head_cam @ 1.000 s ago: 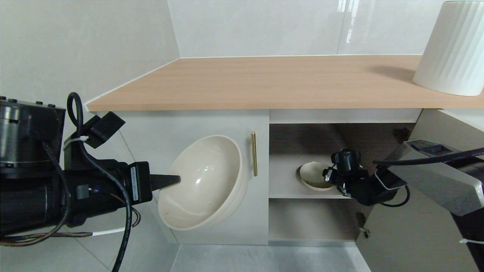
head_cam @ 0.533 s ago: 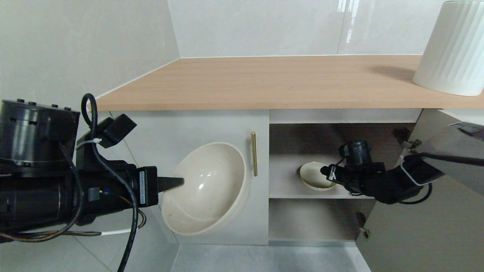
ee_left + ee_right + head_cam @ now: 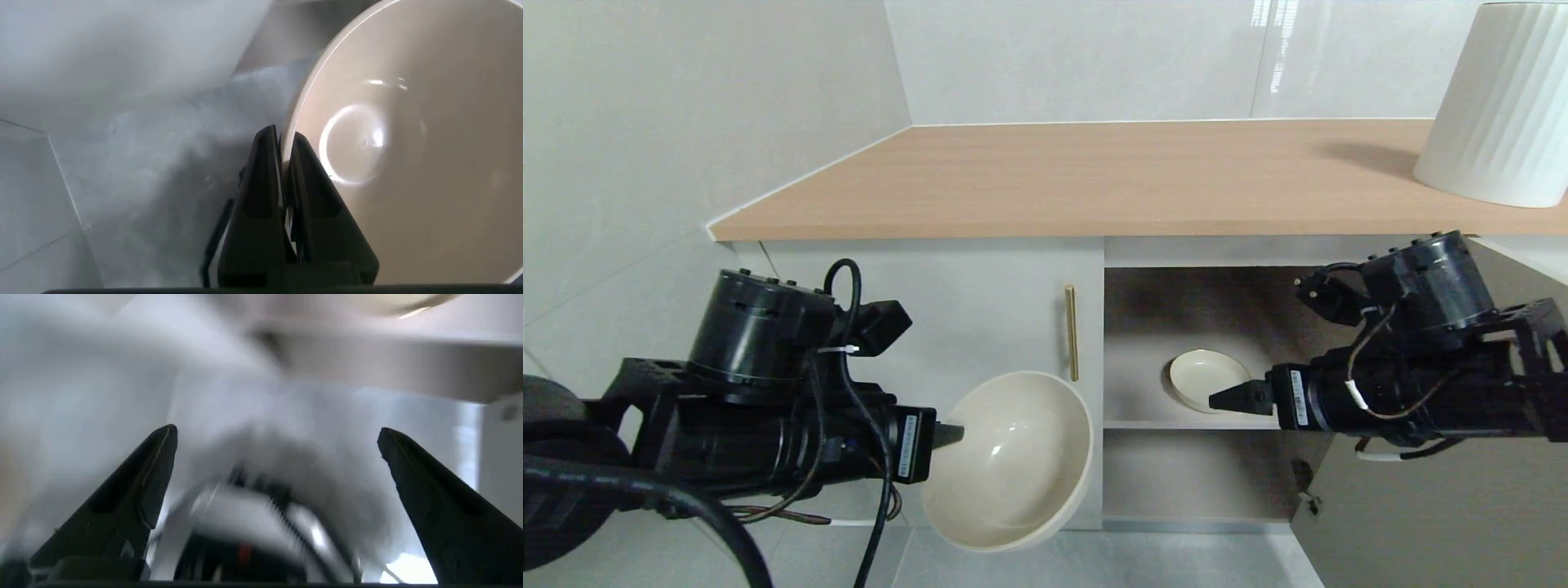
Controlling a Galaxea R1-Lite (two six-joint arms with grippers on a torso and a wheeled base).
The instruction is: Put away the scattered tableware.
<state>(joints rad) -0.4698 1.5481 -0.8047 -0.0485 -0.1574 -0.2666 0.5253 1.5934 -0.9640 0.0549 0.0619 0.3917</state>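
In the head view, the left gripper (image 3: 954, 433) is gripping the large bowl (image 3: 1013, 461) by its near rim. It is holding the bowl tilted in the air, hollow facing up and outward, in front of the lower part of the closed door (image 3: 947, 302). The brass handle (image 3: 1071, 332) is rising just above the bowl's far edge. To the right, the small dish (image 3: 1207, 380) is lying flat on the shelf (image 3: 1143, 392) inside the open compartment. The right gripper (image 3: 1217, 400) is hovering at the shelf's front edge, just beside the dish, though contact cannot be judged from here. Above, a ribbed white vessel (image 3: 1499, 106) is standing at the right end of the wooden countertop (image 3: 1094, 175). In the left wrist view, the left gripper's (image 3: 284, 163) jaws are pressing together on the bowl's (image 3: 425, 163) thin rim, one finger inside and one outside. In the right wrist view, the right gripper's (image 3: 276, 433) dark fingers (image 3: 139, 490) are standing wide apart with nothing between them, and the scene beyond is blurring past recognition.
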